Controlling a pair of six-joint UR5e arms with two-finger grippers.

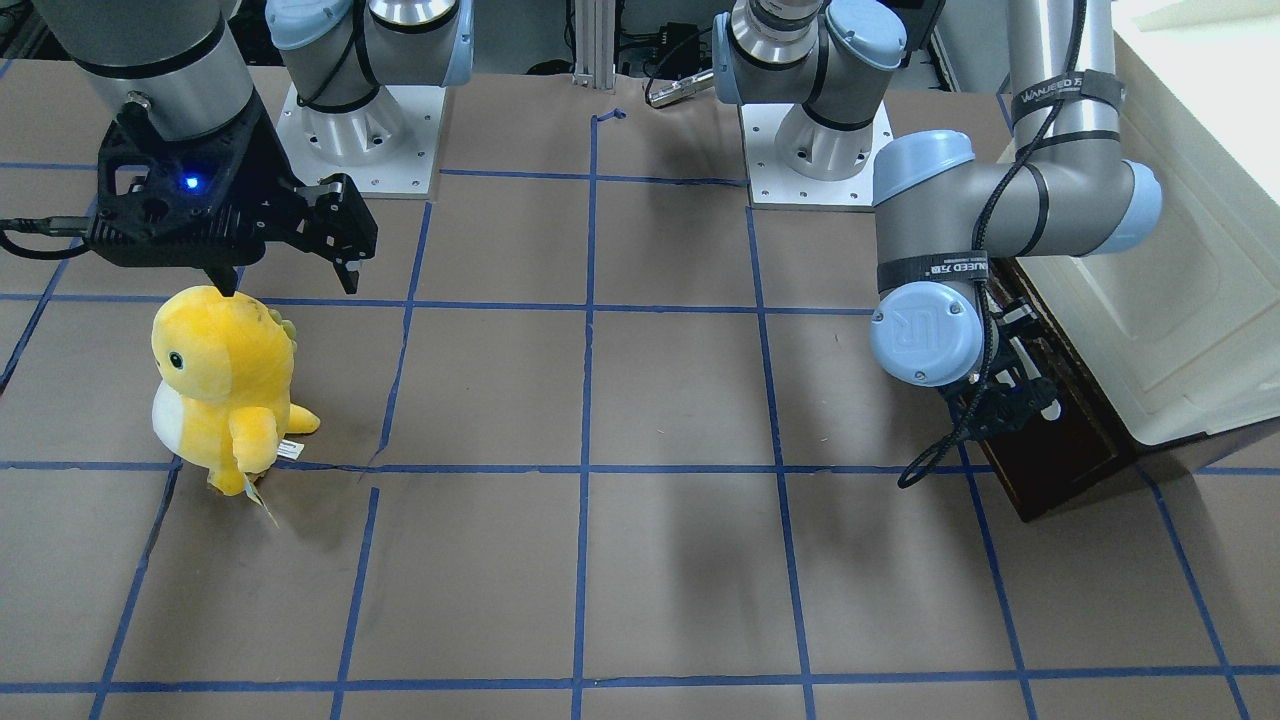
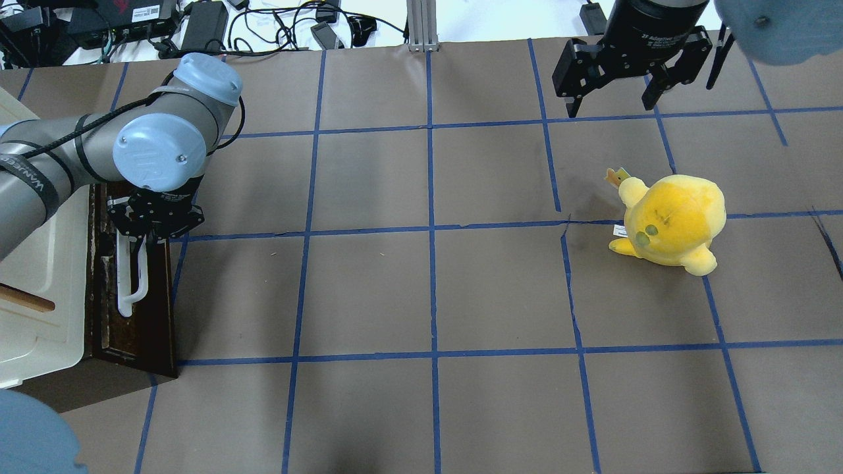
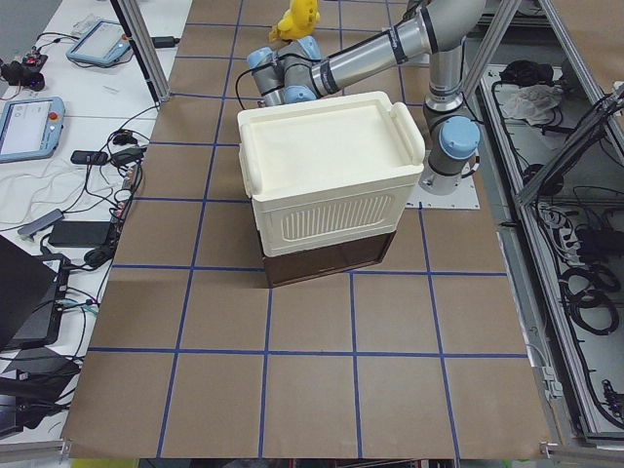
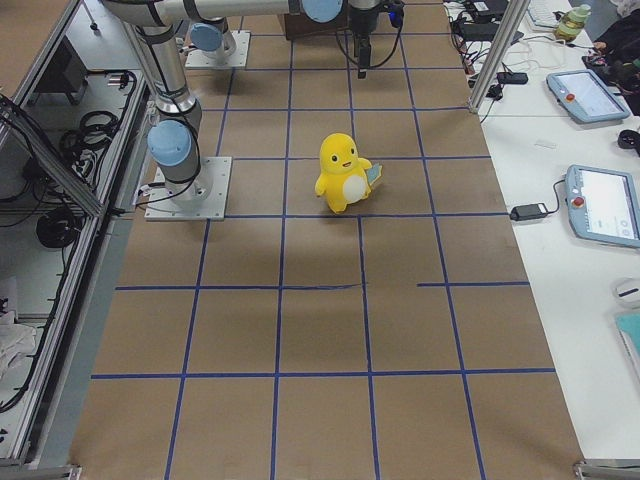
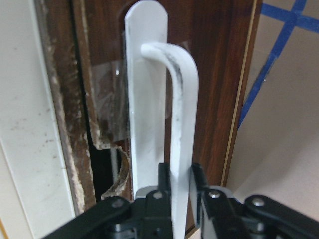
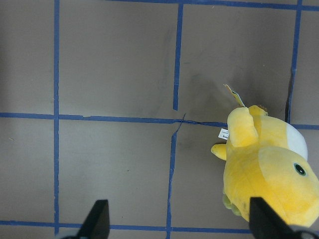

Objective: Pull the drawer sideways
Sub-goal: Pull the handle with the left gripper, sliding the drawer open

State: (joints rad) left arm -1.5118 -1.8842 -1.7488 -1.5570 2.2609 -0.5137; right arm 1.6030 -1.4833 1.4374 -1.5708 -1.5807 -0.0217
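The drawer's dark brown front (image 2: 141, 322) stands at the foot of the cream-white cabinet (image 2: 39, 263) at the table's left end. Its long white bar handle (image 5: 182, 99) also shows in the overhead view (image 2: 126, 283). My left gripper (image 5: 180, 175) is shut on the bar near one end, one finger on each side; it also shows in the overhead view (image 2: 139, 240) and the front view (image 1: 1015, 400). A narrow dark gap shows between the drawer front and the cabinet. My right gripper (image 2: 609, 99) is open and empty, hanging high over the table's far right.
A yellow plush toy (image 2: 672, 224) stands on the right half of the table, just below the right gripper (image 1: 290, 280); it also shows in the right wrist view (image 6: 269, 169). Blue tape lines grid the brown table. Cables and devices lie beyond the far edge.
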